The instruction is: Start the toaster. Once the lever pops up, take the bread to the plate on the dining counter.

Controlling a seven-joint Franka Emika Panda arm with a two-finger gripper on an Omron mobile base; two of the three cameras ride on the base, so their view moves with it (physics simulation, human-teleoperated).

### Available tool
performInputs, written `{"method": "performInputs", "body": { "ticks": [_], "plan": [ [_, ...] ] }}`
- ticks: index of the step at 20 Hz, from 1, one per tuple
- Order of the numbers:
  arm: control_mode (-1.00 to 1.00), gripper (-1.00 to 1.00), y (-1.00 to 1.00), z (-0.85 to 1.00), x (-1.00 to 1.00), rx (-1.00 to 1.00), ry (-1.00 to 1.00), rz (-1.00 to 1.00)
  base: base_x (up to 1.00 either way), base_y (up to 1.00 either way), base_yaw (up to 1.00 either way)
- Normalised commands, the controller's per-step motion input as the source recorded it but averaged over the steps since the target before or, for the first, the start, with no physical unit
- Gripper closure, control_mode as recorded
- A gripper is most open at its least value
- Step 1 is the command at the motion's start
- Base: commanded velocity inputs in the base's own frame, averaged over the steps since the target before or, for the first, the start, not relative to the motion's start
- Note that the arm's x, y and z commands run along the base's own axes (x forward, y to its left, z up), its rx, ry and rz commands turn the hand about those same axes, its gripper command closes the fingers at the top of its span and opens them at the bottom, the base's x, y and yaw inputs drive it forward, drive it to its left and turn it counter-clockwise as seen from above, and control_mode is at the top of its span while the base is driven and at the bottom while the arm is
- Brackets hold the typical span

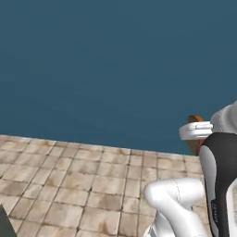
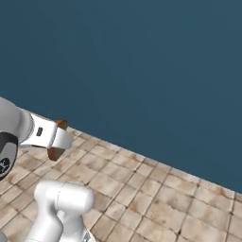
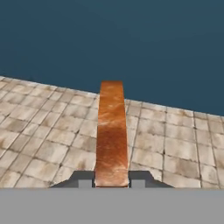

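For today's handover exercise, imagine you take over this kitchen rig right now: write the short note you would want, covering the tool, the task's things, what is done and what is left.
Tool: shut on the bread, gripping the slice edge-on by its crust; the slice sticks out ahead of the fingers.
Bread: held in the air above the tiled floor, in front of a plain blue wall.
Done: the slice is in the tool, so it is already out of the toaster.
Left: drive to the dining counter, find the plate there, and set the slice on it.
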Motion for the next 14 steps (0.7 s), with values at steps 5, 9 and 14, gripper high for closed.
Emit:
{"method": "performInputs", "body": {
  "ticks": [5, 9, 14],
  "plan": [
    [1.0, 1.0, 0.0, 0.0, 0.0, 0.0, 0.0, 0.0, 0.75, -0.41, 0.38],
    [1.0, 1.0, 0.0, 0.0, 0.0, 0.0, 0.0, 0.0, 0.57, -0.23, 0.47],
    [1.0, 1.0, 0.0, 0.0, 0.0, 0.0, 0.0, 0.0, 0.58, -0.22, 0.64]
  ]
}}
